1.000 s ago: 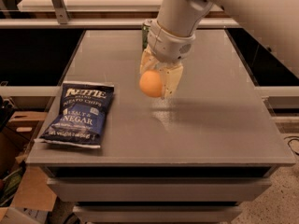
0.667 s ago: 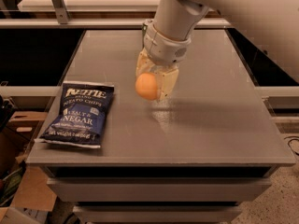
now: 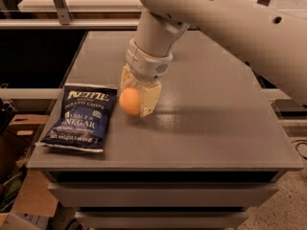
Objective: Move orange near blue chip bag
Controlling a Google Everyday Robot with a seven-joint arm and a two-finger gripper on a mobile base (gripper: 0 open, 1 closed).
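Observation:
The orange is a round plain orange fruit held between the pale fingers of my gripper, just above the grey table top. The gripper is shut on it and hangs from the big white arm that comes in from the upper right. The blue chip bag lies flat on the table's front left part, dark blue with white lettering. The orange is a short way to the right of the bag's upper right corner and does not touch it.
The grey table has its front edge close below the bag and drawers under it. A dark gap and a metal rail lie to the left. Cardboard boxes sit on the floor at the lower left.
My gripper has moved left and toward the front of the table with the orange in it, closer to the chip bag. The bag has not moved.

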